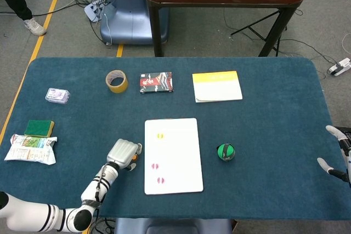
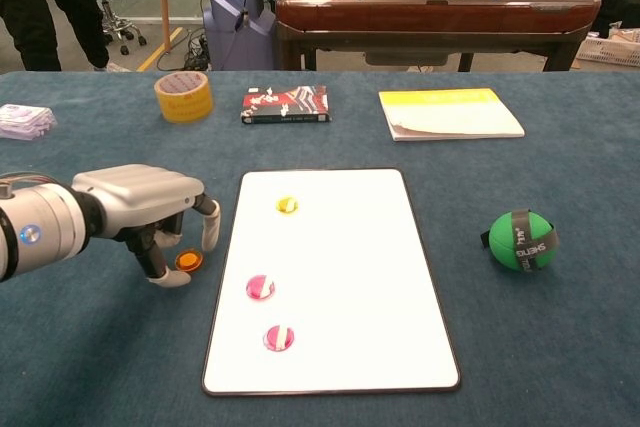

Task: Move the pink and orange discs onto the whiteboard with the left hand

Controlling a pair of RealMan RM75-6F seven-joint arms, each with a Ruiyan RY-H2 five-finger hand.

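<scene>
The left robot hand (image 2: 150, 209) hovers palm-down over the orange disc (image 2: 187, 260), its fingers (image 2: 209, 227) curled loosely around the disc but not yet closed on it — the disc lies flat on the blue worktop (image 2: 90, 347), under the fingertips and just short of the whiteboard (image 2: 350, 277). Whether any fingertip touches the disc I cannot tell. To do this step well, the thumb and one finger should close on opposite edges of the thin disc, low against the cloth, so it does not slide away or flip; then lift only a little before carrying it to the right onto the board's bare white area. On the board, just right of the robot hand, two pink discs (image 2: 260, 287) sit already, one nearer the front edge, with a yellow disc (image 2: 287, 205) beyond them — so the pink part looks done, and the orange one seems to be what remains. Far off to the right, at the worktop's edge, the right robot hand (image 1: 337, 154) rests with its fingers spread, holding nothing.
</scene>
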